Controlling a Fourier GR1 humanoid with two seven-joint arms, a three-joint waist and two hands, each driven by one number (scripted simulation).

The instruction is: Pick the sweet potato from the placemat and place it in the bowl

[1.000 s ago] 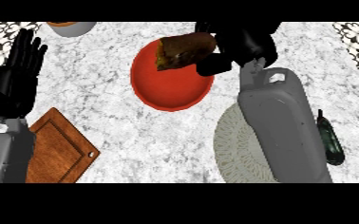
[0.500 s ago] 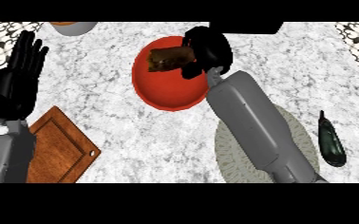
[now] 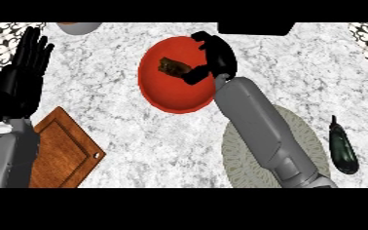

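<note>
A lumpy brown sweet potato [image 3: 173, 66] is seen lying inside the glossy red round bowl [image 3: 161, 93], released since half a second ago. The right hand [image 3: 215, 58] is held at the bowl's three o'clock rim, fingers apart. The left hand [image 3: 22, 78] is rested open at nine o'clock.

Kitchen (marble counter [image 3: 129, 107], cutting board [image 3: 64, 151])

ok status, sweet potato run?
Right hand open over the bowl. Left hand open, resting at left edge. Sweet potato in bowl, off the placemat. Nothing in the way.
</note>
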